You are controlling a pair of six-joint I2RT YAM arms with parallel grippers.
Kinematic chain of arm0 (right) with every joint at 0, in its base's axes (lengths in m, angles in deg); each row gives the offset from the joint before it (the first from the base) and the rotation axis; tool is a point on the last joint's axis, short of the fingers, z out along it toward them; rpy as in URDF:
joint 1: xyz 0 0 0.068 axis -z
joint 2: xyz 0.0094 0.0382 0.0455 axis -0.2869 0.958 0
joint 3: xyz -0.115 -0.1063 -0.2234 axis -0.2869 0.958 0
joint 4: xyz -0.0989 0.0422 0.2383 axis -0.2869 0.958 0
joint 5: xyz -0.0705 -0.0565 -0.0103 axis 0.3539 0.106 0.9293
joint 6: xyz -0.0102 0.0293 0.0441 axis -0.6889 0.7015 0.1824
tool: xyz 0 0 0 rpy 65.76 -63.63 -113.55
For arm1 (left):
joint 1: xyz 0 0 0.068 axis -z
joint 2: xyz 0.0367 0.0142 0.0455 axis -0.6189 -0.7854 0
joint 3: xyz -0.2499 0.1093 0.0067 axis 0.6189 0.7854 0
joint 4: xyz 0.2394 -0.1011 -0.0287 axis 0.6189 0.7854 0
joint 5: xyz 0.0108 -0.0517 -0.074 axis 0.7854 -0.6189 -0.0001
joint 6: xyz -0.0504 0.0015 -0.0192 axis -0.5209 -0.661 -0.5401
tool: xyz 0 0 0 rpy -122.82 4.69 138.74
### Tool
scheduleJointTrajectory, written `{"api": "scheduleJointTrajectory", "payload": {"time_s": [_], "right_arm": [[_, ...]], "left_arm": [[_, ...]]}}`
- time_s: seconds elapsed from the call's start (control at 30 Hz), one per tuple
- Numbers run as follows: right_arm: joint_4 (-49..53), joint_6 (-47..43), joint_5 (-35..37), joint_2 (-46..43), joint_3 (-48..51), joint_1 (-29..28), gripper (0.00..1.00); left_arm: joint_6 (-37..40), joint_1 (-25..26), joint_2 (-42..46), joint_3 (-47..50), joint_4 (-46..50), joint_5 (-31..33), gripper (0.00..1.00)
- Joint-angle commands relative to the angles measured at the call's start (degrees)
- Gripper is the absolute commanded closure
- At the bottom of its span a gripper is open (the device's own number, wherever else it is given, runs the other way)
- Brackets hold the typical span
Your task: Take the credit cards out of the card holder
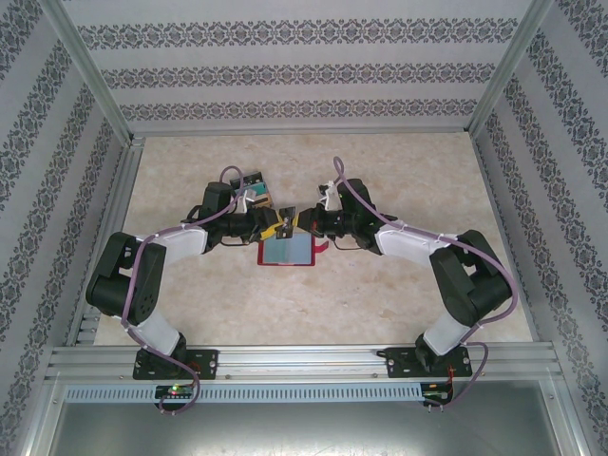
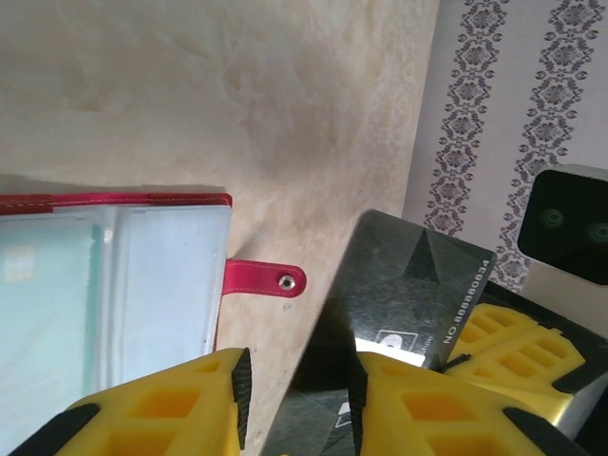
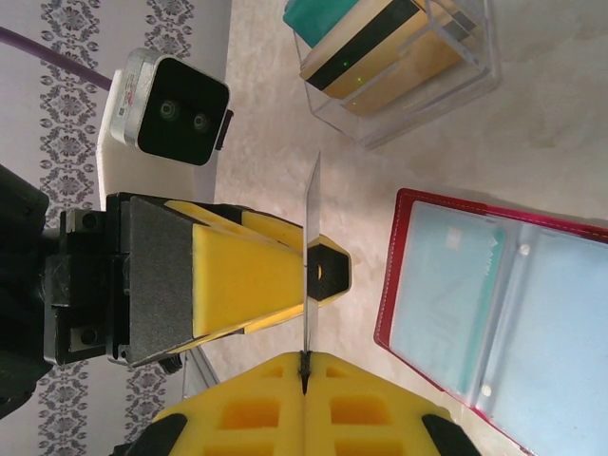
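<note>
While our right pincer pinches 1 dark card, our left pincer gapes beside it; the open card holder lies just toward the near edge of the table.

The card holder lies open on the table, near its middle. At its 12 o'clock a card stands on edge, pinched by the right gripper from 3 o'clock. The left gripper, at 9 o'clock, seems to straddle it. At 11 o'clock, farther back, sits a box with other cards in it.
</note>
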Motion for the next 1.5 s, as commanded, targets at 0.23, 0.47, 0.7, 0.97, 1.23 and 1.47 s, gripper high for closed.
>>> {"api": "scheduleJointTrajectory", "payload": {"time_s": [0.23, 0.47, 0.7, 0.97, 1.23, 1.47], "right_arm": [[-3.17, 0.7, -2.03, 2.59, 1.34, -0.24, 1.0], [-2.83, 0.38, -1.79, 3.24, 1.51, -0.08, 0.85], [-1.01, -0.31, -0.37, 2.84, 1.93, 0.48, 0.28], [5.9, -4.49, 4.71, -3.59, 3.49, 1.76, 0.02], [13.69, -10.27, 13.82, -12.45, 4.48, 2.13, 0.02], [15.8, -14.95, 20.74, -18.32, 5.69, 2.06, 0.02]], "left_arm": [[-1.27, -0.66, 1.13, 0.53, -4.56, -1.95, 0.78], [-0.42, -0.6, 2.36, 0.43, -3.72, -1.67, 0.94], [3.4, -0.66, 4.08, -1.16, 1.97, -0.58, 0.98], [17.91, -0.66, 6.64, -9.02, 19.8, 4.31, 1.0], [38.41, -0.62, 13.55, -14.38, 31.44, 21.43, 1.0], [58.95, -0.58, 17.41, -13.16, 29.94, 28.48, 1.0]]}}
